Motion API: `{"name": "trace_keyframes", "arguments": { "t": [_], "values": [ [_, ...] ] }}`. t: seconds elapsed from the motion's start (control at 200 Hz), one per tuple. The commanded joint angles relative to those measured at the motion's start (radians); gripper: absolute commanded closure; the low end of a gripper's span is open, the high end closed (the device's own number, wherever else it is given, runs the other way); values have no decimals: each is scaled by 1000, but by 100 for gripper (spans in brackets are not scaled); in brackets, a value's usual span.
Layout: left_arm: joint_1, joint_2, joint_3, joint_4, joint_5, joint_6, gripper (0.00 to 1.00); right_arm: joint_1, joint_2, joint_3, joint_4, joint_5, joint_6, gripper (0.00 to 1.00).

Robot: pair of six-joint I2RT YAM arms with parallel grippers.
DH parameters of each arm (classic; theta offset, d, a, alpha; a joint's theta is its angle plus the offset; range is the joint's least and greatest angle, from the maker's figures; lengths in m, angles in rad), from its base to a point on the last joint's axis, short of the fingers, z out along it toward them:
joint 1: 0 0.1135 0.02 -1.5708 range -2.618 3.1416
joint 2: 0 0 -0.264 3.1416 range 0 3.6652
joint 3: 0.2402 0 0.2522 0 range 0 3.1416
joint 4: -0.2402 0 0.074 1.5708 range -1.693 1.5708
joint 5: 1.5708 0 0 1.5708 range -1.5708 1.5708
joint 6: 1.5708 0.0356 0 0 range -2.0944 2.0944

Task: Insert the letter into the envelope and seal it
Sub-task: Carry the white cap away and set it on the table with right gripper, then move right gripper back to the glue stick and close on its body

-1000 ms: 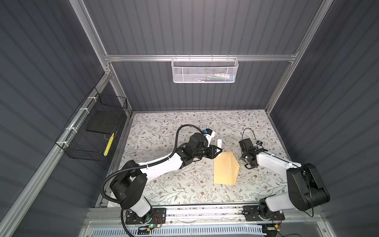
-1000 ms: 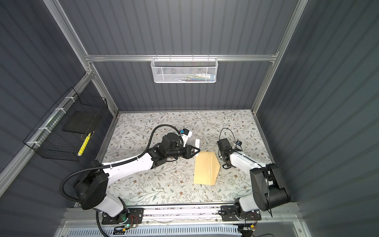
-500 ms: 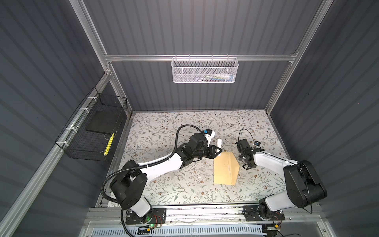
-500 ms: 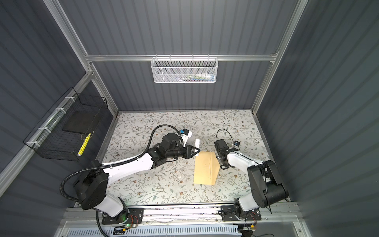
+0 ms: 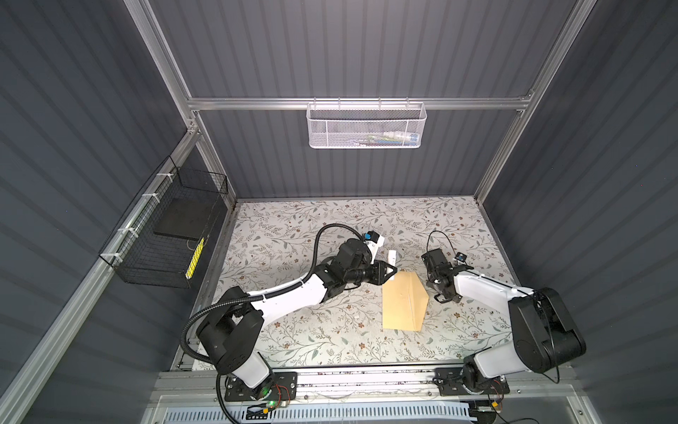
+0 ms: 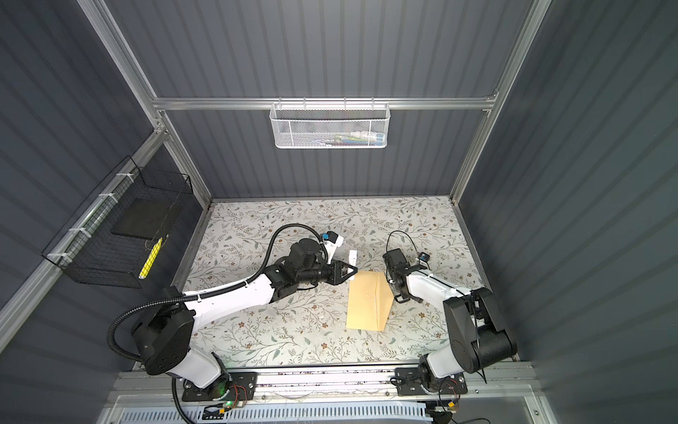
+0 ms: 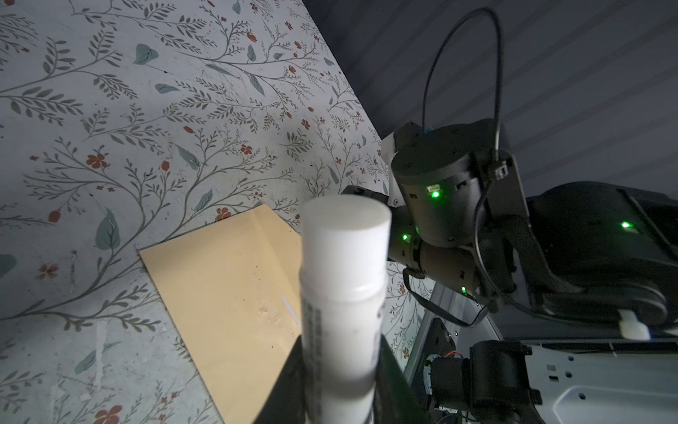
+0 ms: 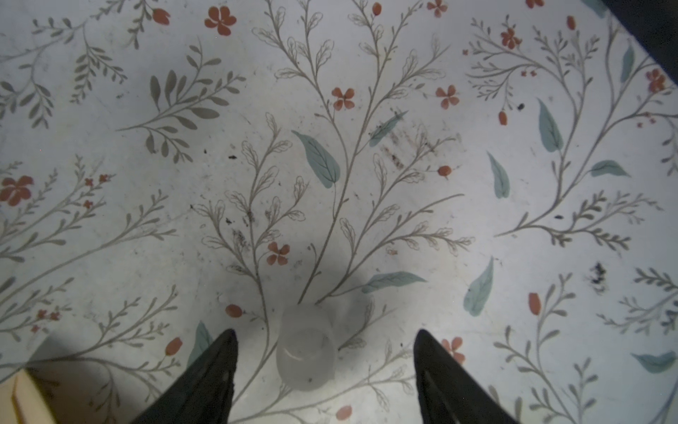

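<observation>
The tan envelope (image 5: pixel 401 304) (image 6: pixel 367 303) lies flat on the floral table between the two arms, its flap on the side toward the right arm. The letter is hidden from view. My left gripper (image 5: pixel 393 271) (image 7: pixel 339 367) is shut on a white cylindrical stick (image 5: pixel 392 257) (image 7: pixel 343 279) that stands upright at the envelope's far corner. My right gripper (image 5: pixel 444 295) (image 8: pixel 325 332) points down at the table just right of the envelope (image 8: pixel 14 400), its jaws open. A small translucent cap (image 8: pixel 306 352) lies on the table between them, touching neither finger.
A white mesh basket (image 5: pixel 367 126) hangs on the back wall. On the left wall hangs a black wire basket (image 5: pixel 165 238) holding a dark pad and a yellow item. A metal rail (image 5: pixel 348 378) runs along the table's front edge.
My right gripper has shifted slightly left toward the envelope and its jaws have opened. The left arm and its stick have not moved.
</observation>
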Motion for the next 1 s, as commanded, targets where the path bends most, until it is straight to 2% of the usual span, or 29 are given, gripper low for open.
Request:
{"name": "trace_keyframes", "arguments": {
  "t": [0.0, 0.21, 0.35, 0.44, 0.555, 0.66, 0.76, 0.85, 0.996],
  "values": [
    [-4, -16, -19, 14, 0, 2, 89, 10, -9, 28, -52, -15, 34, 23],
    [-3, -34, -23, 3, -5, 10, 89, 15, -103, 20, -14, 7, 12, 19],
    [14, -60, -56, 71, 9, -39, 89, 14, -232, 9, 52, -49, -69, 15],
    [33, -79, -93, 130, 2, -110, 89, 13, -352, -36, 186, -156, -174, 11],
    [66, -78, -147, 285, 2, -264, 89, 14, -493, -77, 293, -307, -266, 9],
    [86, -79, -192, 395, -61, -413, 90, 15, -610, -138, 404, -461, -334, 9],
    [90, -78, -204, 471, -127, -527, 95, 18, -718, -223, 543, -582, -411, 11],
    [91, -75, -201, 490, -181, -597, 96, 20, -773, -276, 634, -672, -472, 14],
    [90, -69, -208, 534, -233, -667, 96, 33, -762, -305, 724, -812, -532, 21]
  ]
}}
